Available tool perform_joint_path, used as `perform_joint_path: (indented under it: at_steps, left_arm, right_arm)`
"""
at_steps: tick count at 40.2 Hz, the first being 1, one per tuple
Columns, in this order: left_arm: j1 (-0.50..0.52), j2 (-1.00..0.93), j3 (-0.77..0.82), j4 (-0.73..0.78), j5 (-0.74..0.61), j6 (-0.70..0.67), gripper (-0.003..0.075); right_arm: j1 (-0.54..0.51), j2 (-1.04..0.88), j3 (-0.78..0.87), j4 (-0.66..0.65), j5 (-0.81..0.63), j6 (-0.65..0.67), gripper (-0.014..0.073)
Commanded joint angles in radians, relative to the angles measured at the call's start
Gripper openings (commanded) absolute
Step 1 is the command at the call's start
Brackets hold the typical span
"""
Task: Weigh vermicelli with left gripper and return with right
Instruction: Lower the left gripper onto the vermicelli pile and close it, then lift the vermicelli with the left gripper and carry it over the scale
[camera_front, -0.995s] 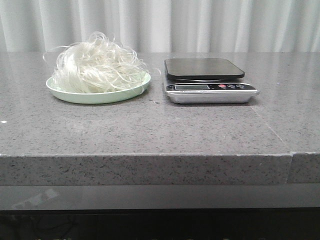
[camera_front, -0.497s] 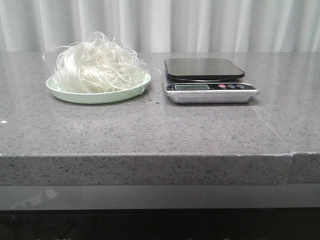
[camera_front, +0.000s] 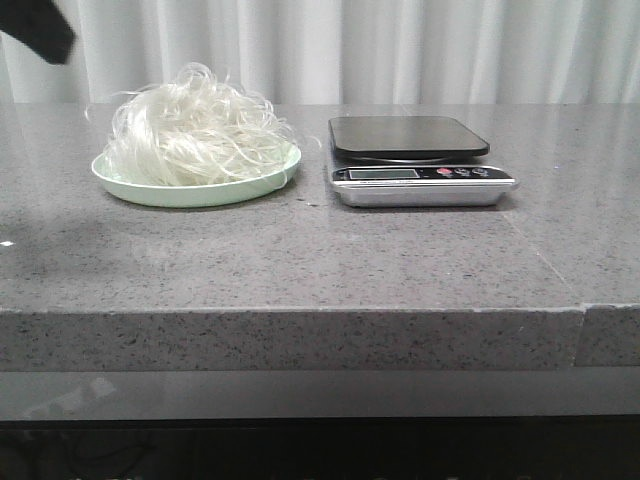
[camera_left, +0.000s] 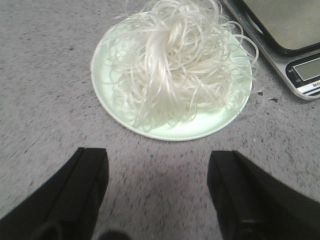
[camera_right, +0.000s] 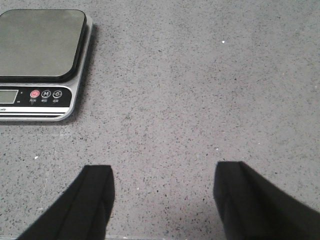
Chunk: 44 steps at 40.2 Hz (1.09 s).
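The vermicelli (camera_front: 195, 125), a fluffy mound of thin white strands, lies on a round pale green plate (camera_front: 196, 189) at the table's left. It also shows in the left wrist view (camera_left: 172, 60) on the plate (camera_left: 200, 127). A kitchen scale (camera_front: 415, 160) with a dark platform stands right of the plate and is empty. My left gripper (camera_left: 157, 165) is open and empty, above the table short of the plate. A dark part of the left arm (camera_front: 38, 28) shows at the front view's upper left. My right gripper (camera_right: 162, 182) is open and empty, over bare table beside the scale (camera_right: 42, 60).
The grey speckled stone table (camera_front: 320, 260) has its front edge near the camera and a seam at the right. A pale curtain (camera_front: 400, 50) hangs behind the table.
A dark part of the left arm has come into the front view at the upper left. The vermicelli, plate and scale have not moved.
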Motion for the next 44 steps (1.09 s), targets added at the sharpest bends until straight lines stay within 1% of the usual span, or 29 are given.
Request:
perform_joint_path:
  at_steps: [1, 8, 16, 28, 30, 33, 38, 44]
  left_arm:
    - [-0.013, 0.078, -0.084, -0.019, -0.083, -0.002, 0.0511]
    - [-0.013, 0.221, -0.185, -0.021, -0.093, -0.002, 0.0511]
    - [-0.013, 0.340, -0.280, -0.025, -0.099, -0.002, 0.0511]
    - [-0.013, 0.429, -0.305, -0.025, -0.144, -0.002, 0.0505]
    - [-0.013, 0.437, -0.305, -0.025, -0.144, -0.002, 0.0485]
    - [-0.013, 0.441, -0.305, -0.025, -0.144, -0.002, 0.0426]
    - [-0.013, 0.441, -0.305, -0.035, -0.133, -0.002, 0.0293]
    - [-0.013, 0.441, -0.305, -0.044, -0.131, -0.002, 0.0161]
  right_arm:
    - [-0.003, 0.005, -0.027, 0.000, -0.058, -0.007, 0.0545]
    - [-0.003, 0.005, -0.027, 0.000, -0.058, -0.007, 0.0545]
    - [-0.003, 0.005, -0.027, 0.000, -0.058, -0.007, 0.0545]
    - [-0.003, 0.005, -0.027, 0.000, -0.058, -0.007, 0.0545]
    - [-0.003, 0.005, -0.027, 0.000, -0.058, -0.007, 0.0545]
    - [-0.003, 0.005, -0.027, 0.000, -0.058, -0.007, 0.0545]
    - [-0.003, 0.005, -0.027, 0.000, -0.058, -0.007, 0.0545]
    - [-0.003, 0.005, -0.027, 0.000, -0.058, -0.007, 0.0545]
